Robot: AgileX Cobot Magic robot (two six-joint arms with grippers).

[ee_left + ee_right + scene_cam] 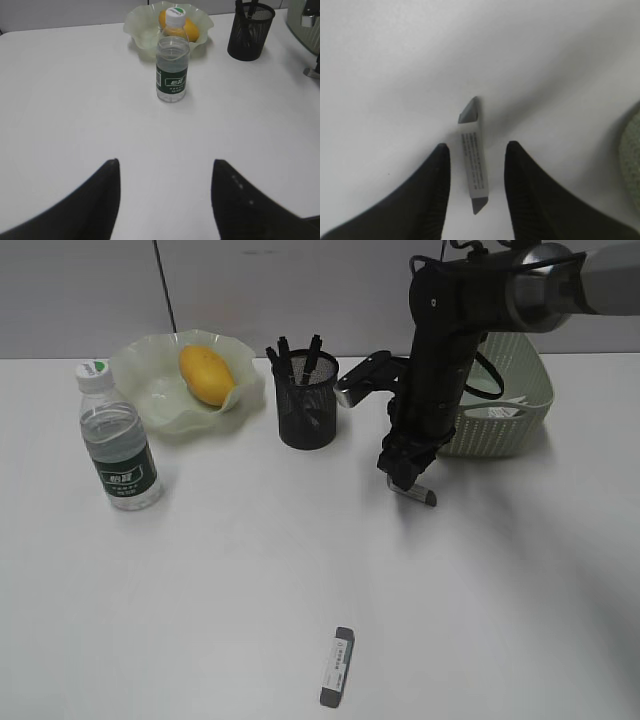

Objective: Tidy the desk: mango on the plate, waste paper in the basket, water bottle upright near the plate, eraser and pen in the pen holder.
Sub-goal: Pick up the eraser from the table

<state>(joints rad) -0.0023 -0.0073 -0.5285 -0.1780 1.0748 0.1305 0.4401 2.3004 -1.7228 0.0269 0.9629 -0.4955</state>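
Right gripper (408, 480) open, straddling an eraser (473, 170) on the surface (200, 580); basket (510, 400) beside, pen holder (307, 400) near. Left gripper (165, 200) open.

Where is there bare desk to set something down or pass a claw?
Free: the wide front-left stretch between the water bottle and the near eraser, and the front-right corner. Crowded: the back row of plate, pen holder and basket, where the right claw straddles a second eraser.

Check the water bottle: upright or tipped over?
Upright. The water bottle stands on its base on the desk, white cap on top, just in front of the plate; the left wrist view agrees.
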